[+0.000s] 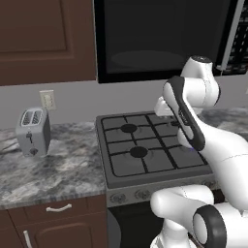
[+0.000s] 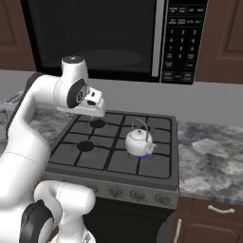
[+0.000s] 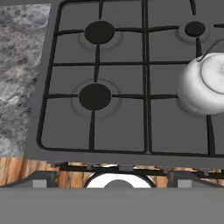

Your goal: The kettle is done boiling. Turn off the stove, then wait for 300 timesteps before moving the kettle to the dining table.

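The kettle (image 2: 139, 141) is small, white and rounded, and stands upright on the front right burner of the stove (image 2: 90, 161); a faint blue glow shows beneath it. In the hand view the kettle (image 3: 204, 85) lies at the right edge, partly cut off. My gripper (image 2: 96, 112) hangs above the stove's left half, to the left of the kettle and apart from it. Its fingertips (image 3: 41, 179) stand wide apart at the bottom of the hand view, so the gripper (image 3: 113, 180) is open and holds nothing. A row of knobs (image 2: 137, 194) runs along the stove's front. The dining table is out of view.
A grey toaster (image 1: 33, 131) stands on the marbled worktop (image 1: 63, 169) left of the stove. A black microwave (image 2: 95, 33) hangs above the burners. More worktop (image 2: 211, 156) lies right of the stove, with drawers (image 1: 58, 209) below.
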